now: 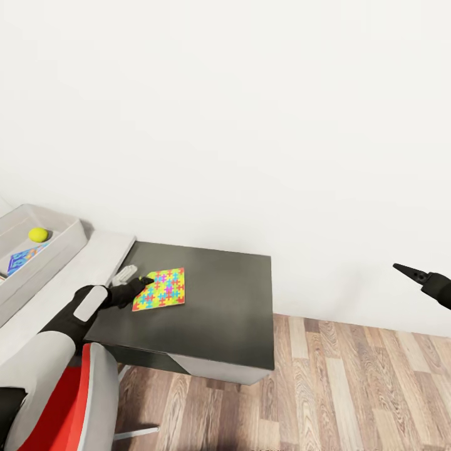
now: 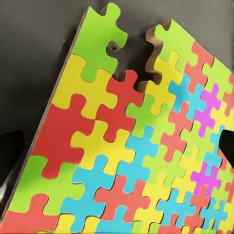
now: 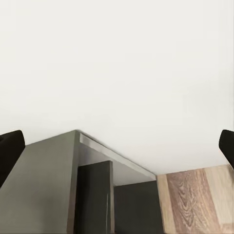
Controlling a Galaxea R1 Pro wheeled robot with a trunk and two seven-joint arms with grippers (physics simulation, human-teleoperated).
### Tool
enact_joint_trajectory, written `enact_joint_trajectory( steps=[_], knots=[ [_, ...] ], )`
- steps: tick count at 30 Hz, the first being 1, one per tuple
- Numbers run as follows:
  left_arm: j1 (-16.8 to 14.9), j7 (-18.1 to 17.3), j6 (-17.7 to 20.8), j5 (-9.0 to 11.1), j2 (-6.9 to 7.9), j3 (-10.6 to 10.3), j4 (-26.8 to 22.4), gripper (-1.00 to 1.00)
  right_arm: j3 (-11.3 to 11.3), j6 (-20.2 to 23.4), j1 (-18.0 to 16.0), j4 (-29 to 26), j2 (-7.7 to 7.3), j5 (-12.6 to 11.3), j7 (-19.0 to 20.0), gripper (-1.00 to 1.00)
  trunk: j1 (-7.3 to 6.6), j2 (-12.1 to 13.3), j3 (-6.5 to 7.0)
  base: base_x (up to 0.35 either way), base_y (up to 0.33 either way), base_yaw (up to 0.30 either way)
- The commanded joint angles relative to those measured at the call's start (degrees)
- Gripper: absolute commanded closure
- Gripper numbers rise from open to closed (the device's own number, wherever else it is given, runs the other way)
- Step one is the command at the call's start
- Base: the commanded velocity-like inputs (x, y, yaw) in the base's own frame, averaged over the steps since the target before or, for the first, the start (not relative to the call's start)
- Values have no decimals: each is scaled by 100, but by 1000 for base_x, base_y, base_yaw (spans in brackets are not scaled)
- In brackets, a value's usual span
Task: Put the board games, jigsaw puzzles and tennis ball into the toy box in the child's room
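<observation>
White-and-black arm is in the near left corner of the head view, its black left gripper (image 1: 145,281) reaching over the dark grey lower corner section of the table (image 1: 213,313). Fingers are sitting spread, one off the left edge of the jigsaw puzzle (image 1: 160,289) and one over it in the left wrist view, not yet pinching anything. Puzzle is lying flat near that section's left edge, close beside the step up to the pale desk top; the gripper is meeting it at its left edge, contact uncertain.

Toy box (image 1: 66,241) is sitting on the pale top towards the far left corner, already holding the tennis ball (image 1: 38,234) and a second multicoloured flat piece (image 1: 26,257), probably the other puzzle.

Right gripper (image 1: 410,272) is hanging out over the wood floor (image 1: 351,388), well clear of the table, fingers spread and empty in its wrist view.

Risks, as I judge them:
- Puzzle is thin and flat on the surface; fingers closing could skate over it or shove it along instead of catching the edge.
- Interlocked pieces look loose at one notched corner (image 2: 129,48); a one-edge lift might let it bend or shed pieces.
- Carrying it up over the step could snag on the box's flared wall.
</observation>
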Motion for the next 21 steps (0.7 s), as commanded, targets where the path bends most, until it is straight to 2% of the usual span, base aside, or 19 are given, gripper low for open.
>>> enact_joint_trajectory(
  steps=[1, 9, 18, 21],
  knots=[
    [8, 28, -5, 149, -40, -36, 47, -100, -9, 28, -8, 0, 1, 54, 57, -100, 5, -5, -9, 0, 0, -278],
    [11, 17, -5, 162, -42, -22, 47, -100, -23, 29, -10, 0, 1, 51, 59, -100, 5, -5, -9, 0, 0, -275],
    [4, 10, 4, 166, -35, -13, 25, -100, -33, 29, -13, -1, 1, 46, 59, -100, 5, -5, -9, 0, 0, -39],
    [-12, 8, 122, 165, -35, 2, -208, -100, -36, 29, -13, 0, 1, 46, 59, -100, 5, -5, -9, 0, 0, -3]
  ],
)
